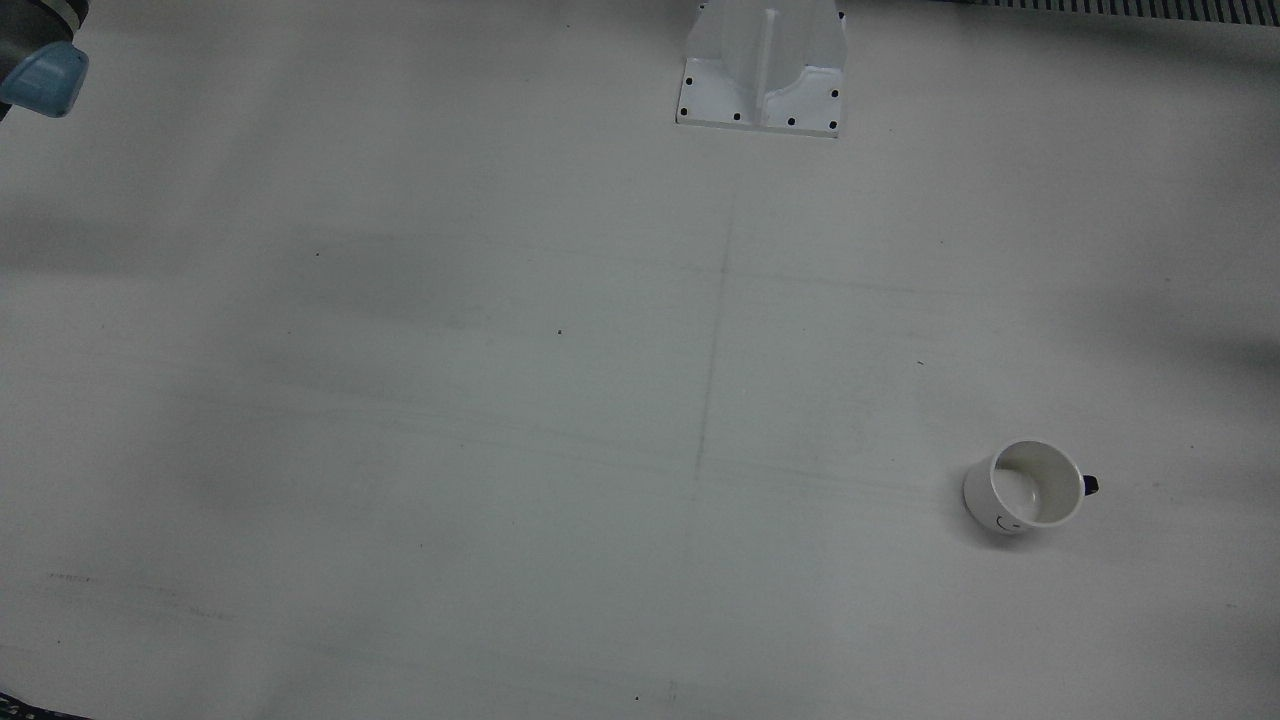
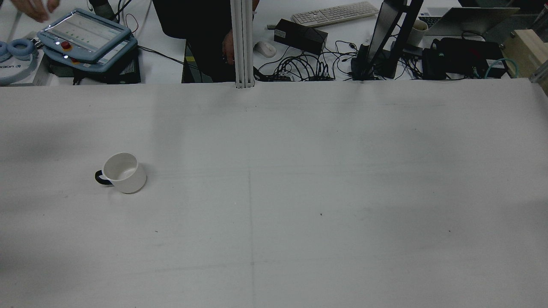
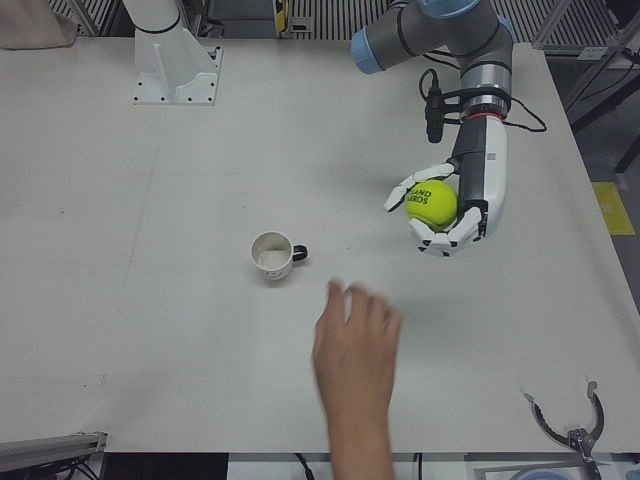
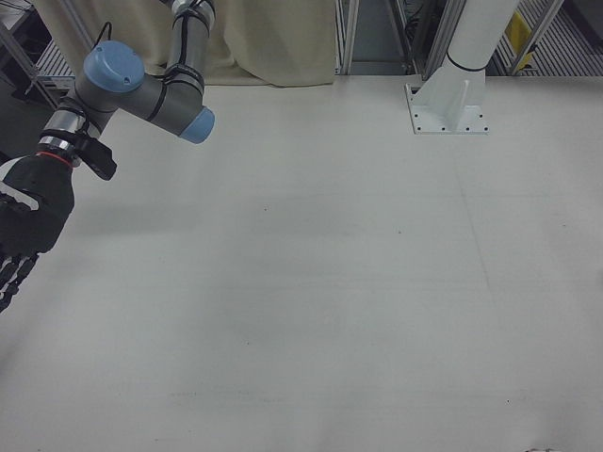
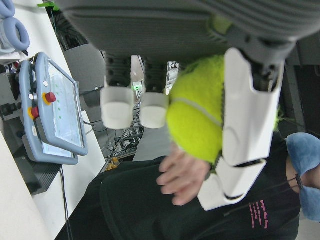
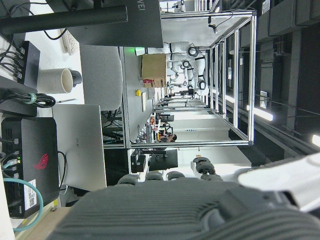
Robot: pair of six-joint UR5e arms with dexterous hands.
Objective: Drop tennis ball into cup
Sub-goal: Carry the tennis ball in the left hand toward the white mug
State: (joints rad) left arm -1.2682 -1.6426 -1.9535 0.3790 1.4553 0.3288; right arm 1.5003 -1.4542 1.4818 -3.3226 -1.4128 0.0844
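A yellow-green tennis ball sits in my left hand, whose white fingers curl around it, above the table. The left hand view shows the ball between white fingertips. A white cup with a black handle stands upright and empty on the table, apart from the hand and to its left in the left-front view. It also shows in the front view and the rear view. My right hand is black, empty, fingers pointing out nearly level, at the left edge of the right-front view.
A person's hand reaches over the table's front edge, just in front of the cup. A white arm pedestal is bolted to the table's far side. A teach pendant and cables lie beyond the table. A metal tool lies at the front corner.
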